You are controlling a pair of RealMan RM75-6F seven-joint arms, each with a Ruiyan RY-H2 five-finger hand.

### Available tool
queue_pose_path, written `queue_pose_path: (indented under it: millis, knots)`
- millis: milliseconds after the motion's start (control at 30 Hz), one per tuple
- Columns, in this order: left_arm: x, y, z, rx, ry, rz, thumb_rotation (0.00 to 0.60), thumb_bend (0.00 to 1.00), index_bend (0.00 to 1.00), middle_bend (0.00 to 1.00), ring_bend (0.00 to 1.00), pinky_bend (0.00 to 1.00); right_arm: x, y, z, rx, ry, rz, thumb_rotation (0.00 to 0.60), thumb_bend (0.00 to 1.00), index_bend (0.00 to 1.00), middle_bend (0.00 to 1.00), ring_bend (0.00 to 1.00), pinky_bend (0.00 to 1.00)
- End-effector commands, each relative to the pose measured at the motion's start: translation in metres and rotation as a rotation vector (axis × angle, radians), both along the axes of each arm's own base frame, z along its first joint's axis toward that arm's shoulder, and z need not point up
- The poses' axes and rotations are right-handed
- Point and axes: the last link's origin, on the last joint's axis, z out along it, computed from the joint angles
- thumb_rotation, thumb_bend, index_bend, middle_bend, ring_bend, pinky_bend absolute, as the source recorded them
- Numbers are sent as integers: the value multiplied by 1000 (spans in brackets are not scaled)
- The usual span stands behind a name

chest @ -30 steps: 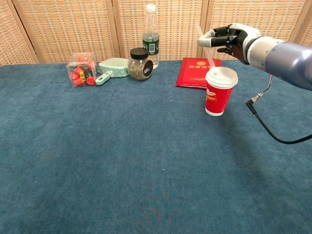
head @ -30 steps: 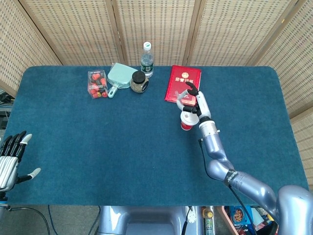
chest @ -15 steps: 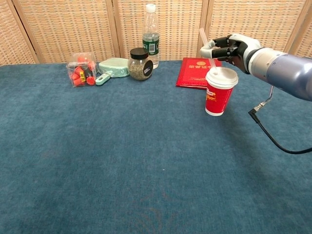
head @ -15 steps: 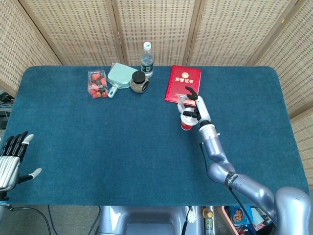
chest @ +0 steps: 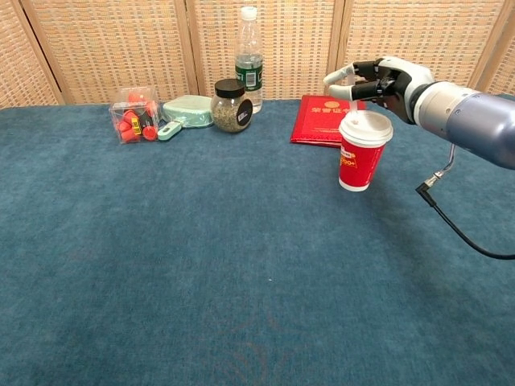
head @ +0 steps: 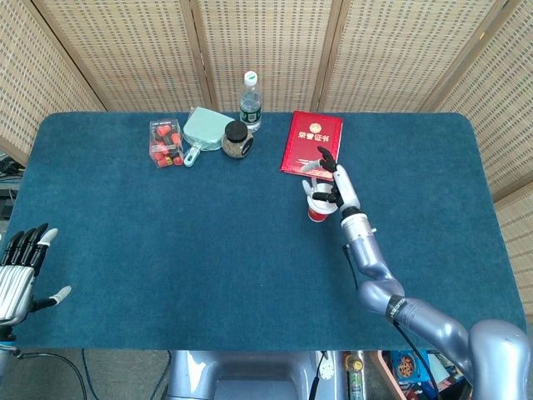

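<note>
Right hand (chest: 385, 79) poised just above and behind red paper cup (chest: 363, 151), thumb and a fingertip brought together over the white lid, apparently pinching a pale straw (chest: 352, 102) that stands in the lid; contact too small to confirm beyond that, other fingers curled loosely. In head view same right hand (head: 331, 185) overlapping the cup (head: 316, 213) from the far side, forearm trailing toward the near right table edge. Cup upright on blue table cloth (chest: 201, 265), right of centre, lid on. Red booklet (chest: 326, 118) lying flat just behind the cup, gold lettering on the cover, touching nothing. Well left of the cup, along the far edge: clear water bottle (chest: 249, 59) with green label, standing; dark-lidded glass jar (chest: 230, 105) just in front of bottle; mint-green flat case (chest: 187, 110) next left, beside the jar; clear box of red pieces (chest: 134, 114) furthest left. Thin black cable (chest: 459, 229) hanging from right forearm, looping down right of the cup. Left hand (head: 18, 271) far from the cup, at near left corner of the table in head view only, fingers spread, holding nothing, hovering above the cloth edge. Woven screen panels (chest: 121, 40) behind everything.
</note>
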Motion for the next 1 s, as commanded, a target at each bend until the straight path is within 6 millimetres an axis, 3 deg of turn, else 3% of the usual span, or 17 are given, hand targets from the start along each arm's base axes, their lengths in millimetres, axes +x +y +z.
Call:
queue_pose_path:
  millis: [33, 233, 500, 600, 800, 1000]
  knots:
    - [0, -1, 0, 0, -1, -1, 600, 169, 0, 0, 0, 0, 0, 2, 3, 7, 7, 27, 600, 203, 219, 11, 0, 0]
    - [1, -1, 1, -1, -4, -7, 600, 168, 0, 0, 0, 0, 3, 4, 9, -4, 27, 67, 600, 49, 94, 0, 0, 0]
    - [1, -2, 2, -3, -9, -15, 600, 168, 0, 0, 0, 0, 13, 18, 44, -50, 87, 185, 600, 17, 44, 0, 0, 0]
    - [1, -4, 4, 0, -11, -20, 600, 169, 0, 0, 0, 0, 8, 35, 63, -57, 192, 266, 600, 0, 7, 0, 0, 0]
    - [1, -6, 6, 5, -12, -26, 600, 168, 0, 0, 0, 0, -24, 84, 101, -122, 568, 427, 600, 0, 0, 0, 0, 0]
    - [2, -9, 8, 5, -10, -33, 600, 169, 0, 0, 0, 0, -63, 147, 126, -206, 892, 458, 600, 0, 0, 0, 0, 0]
